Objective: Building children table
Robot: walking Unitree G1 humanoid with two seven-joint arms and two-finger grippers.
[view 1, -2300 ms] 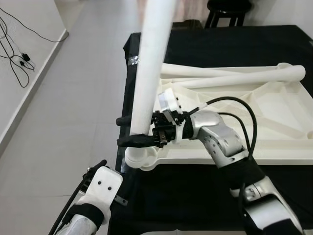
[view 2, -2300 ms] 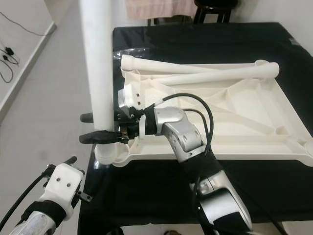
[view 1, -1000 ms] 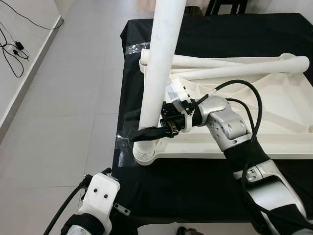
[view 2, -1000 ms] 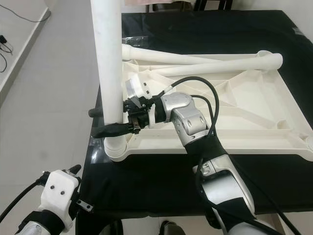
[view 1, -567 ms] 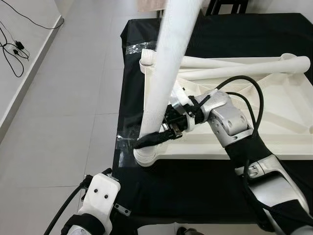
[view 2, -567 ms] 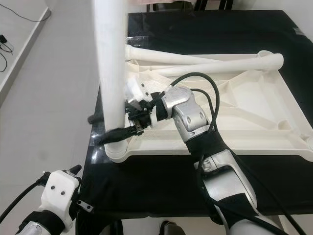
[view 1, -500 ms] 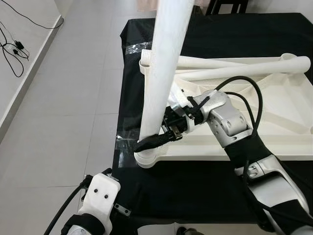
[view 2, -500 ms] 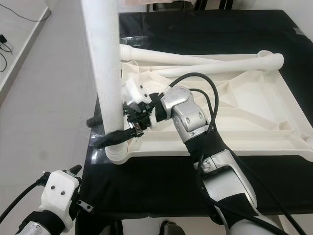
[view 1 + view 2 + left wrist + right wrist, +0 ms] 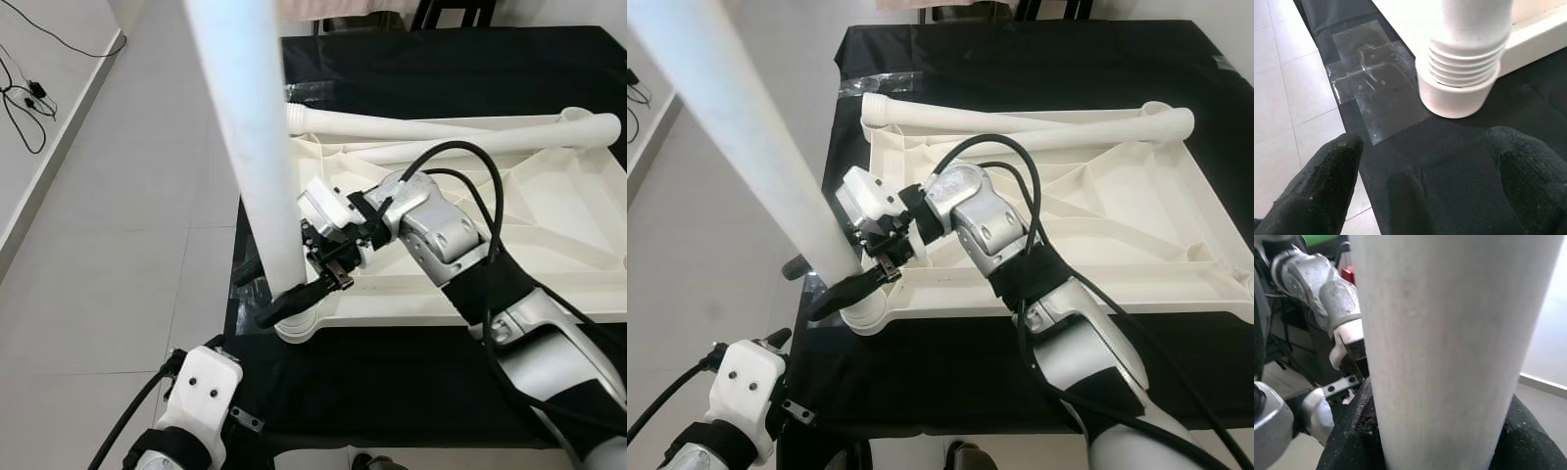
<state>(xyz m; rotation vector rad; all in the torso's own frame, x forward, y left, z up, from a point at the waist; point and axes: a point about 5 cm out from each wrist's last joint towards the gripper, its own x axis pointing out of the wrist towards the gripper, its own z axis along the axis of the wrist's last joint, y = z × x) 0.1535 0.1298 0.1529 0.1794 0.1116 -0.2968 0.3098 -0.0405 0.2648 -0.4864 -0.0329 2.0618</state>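
- A white leg (image 9: 253,147) stands in the corner socket (image 9: 296,324) of the upturned tabletop (image 9: 549,225), at the corner nearest the robot's left. It tilts, its upper end leaning toward the robot's left and running out of the top of the head views.
- The left wrist view shows the leg's ribbed, threaded base (image 9: 1464,54) sitting in the round socket collar (image 9: 1454,95); threads are exposed above the collar.
- The right gripper (image 9: 279,292) clamps the leg low down, just above the socket, one black finger on each side. In the right wrist view the leg (image 9: 1449,347) sits between the two black pads (image 9: 1354,431).
- The right arm (image 9: 441,235) reaches across the tabletop from the robot's right, black cables looping over it.
- Two more white legs (image 9: 441,132) lie loose along the far edge of the tabletop, crossing each other.
- The tabletop lies underside up, ribs showing, on a black cloth (image 9: 411,382) that covers the work surface.
- A patch of clear tape (image 9: 1374,81) is stuck to the cloth at its edge, just beside the socket.
- The left gripper (image 9: 1420,196) hangs low near the cloth's near-left corner, its fingers (image 9: 1327,181) spread apart and holding nothing, pointing at the socket.
- Grey tiled floor (image 9: 118,225) lies to the robot's left, with black cables (image 9: 24,93) by the wall.
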